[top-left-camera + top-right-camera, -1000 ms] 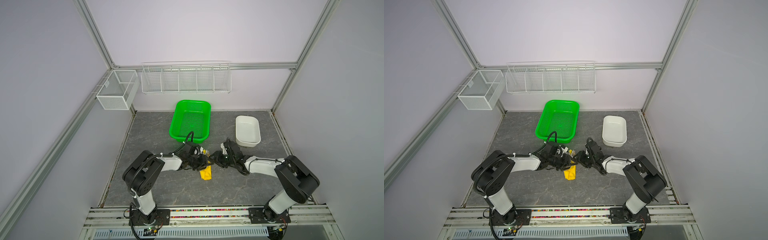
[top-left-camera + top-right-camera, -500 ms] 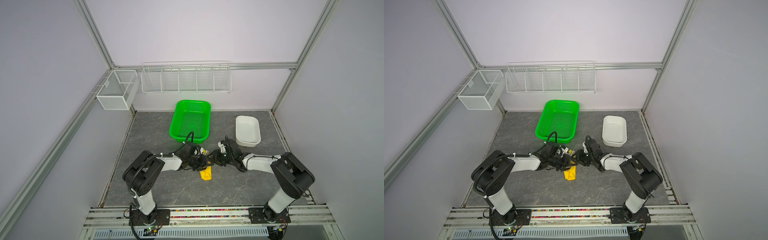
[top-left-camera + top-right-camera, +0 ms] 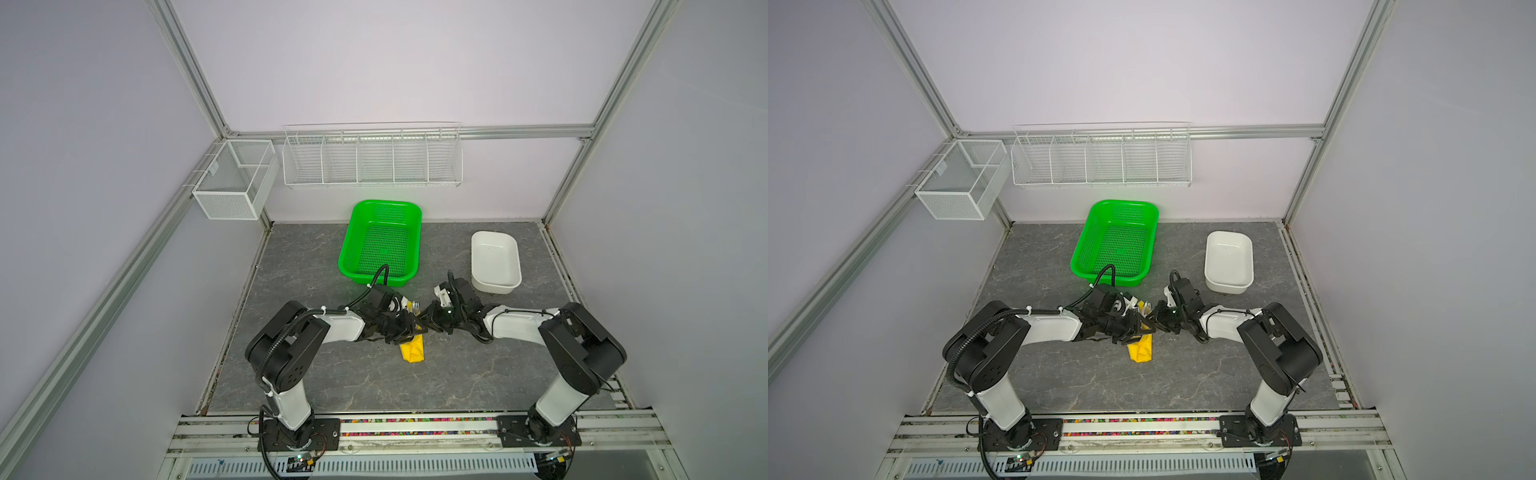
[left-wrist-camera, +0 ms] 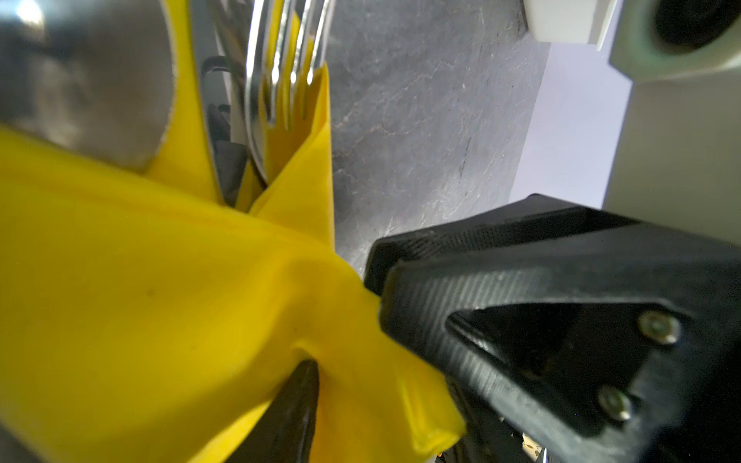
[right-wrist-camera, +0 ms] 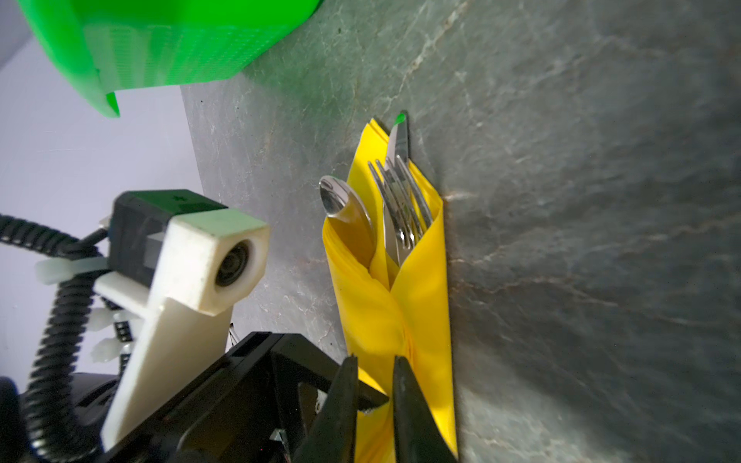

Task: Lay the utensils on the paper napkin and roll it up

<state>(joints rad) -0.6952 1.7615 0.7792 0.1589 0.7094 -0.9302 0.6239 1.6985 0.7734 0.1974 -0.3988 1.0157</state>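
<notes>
Yellow paper napkin (image 3: 412, 352), thin and folded lengthwise into a narrow wrap, lies near the middle of the grey marbled tabletop (image 3: 332, 374) in both top views. Its long axis runs from 12 to 6 o'clock.

The right wrist view shows its two side flaps crossed over the handles of the slim silver metal utensils, whose heads stick out of the open end. These are a round-bowled spoon (image 5: 345, 202), a fork (image 5: 401, 200) lying on top of a knife (image 5: 398, 140), and the knife tip reaches farthest out. In a top view only the fork tines show, at the wrap's 12 o'clock end.

The black left gripper (image 3: 409, 328) comes in from 9 o'clock and covers the middle of the wrap. In the left wrist view one of its fingers (image 4: 296, 405) presses into the paper. The other is hidden by the napkin, so whether it grips cannot be told.

The black right gripper (image 3: 428, 322) comes in from 3 o'clock. Its jaws stand narrow, still closing over the napkin, with nothing pinched between the fingers (image 5: 345, 401) yet.

A green perforated plastic basket (image 3: 401, 281) sits at 12 o'clock from the wrap, apart from it. A white rectangular plastic tub (image 3: 494, 286) sits at about 2 o'clock.
</notes>
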